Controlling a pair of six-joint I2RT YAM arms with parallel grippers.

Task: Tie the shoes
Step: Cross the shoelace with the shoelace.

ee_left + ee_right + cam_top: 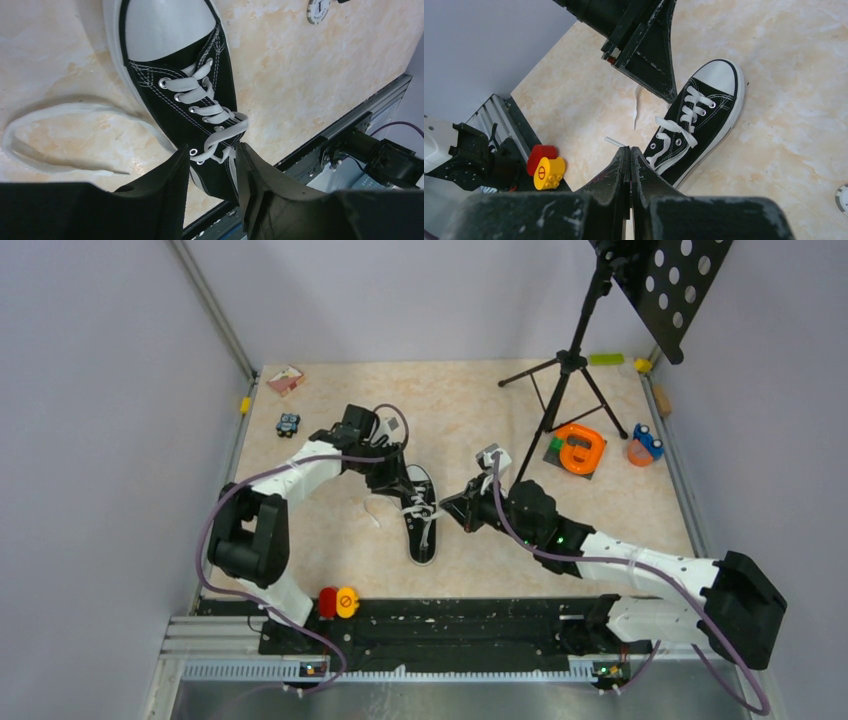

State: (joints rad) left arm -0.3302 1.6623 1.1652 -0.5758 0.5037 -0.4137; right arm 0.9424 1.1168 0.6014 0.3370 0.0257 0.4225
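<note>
The shoes are one black sneaker (421, 525) (222, 75) (704, 117) with a white toe cap, lying mid-table between the arms. Its white laces cross the eyelets, and one long loose lace (75, 107) (376, 512) loops over the table on the shoe's left. My left gripper (392, 476) (212, 150) hangs open over the shoe's front laces, toward the toe cap. My right gripper (452, 510) (630, 149) is shut just right of the shoe, with a white lace held between its fingertips. A lace end (616, 141) lies beyond its tips.
A black tripod stand (565, 370) rises at the back right, with an orange object (580, 448) and a blue-orange toy (645, 445) beside it. A red and yellow block (338, 602) (546, 170) sits on the near rail (430, 625). A small toy car (289, 423) and a pink box (286, 380) lie back left.
</note>
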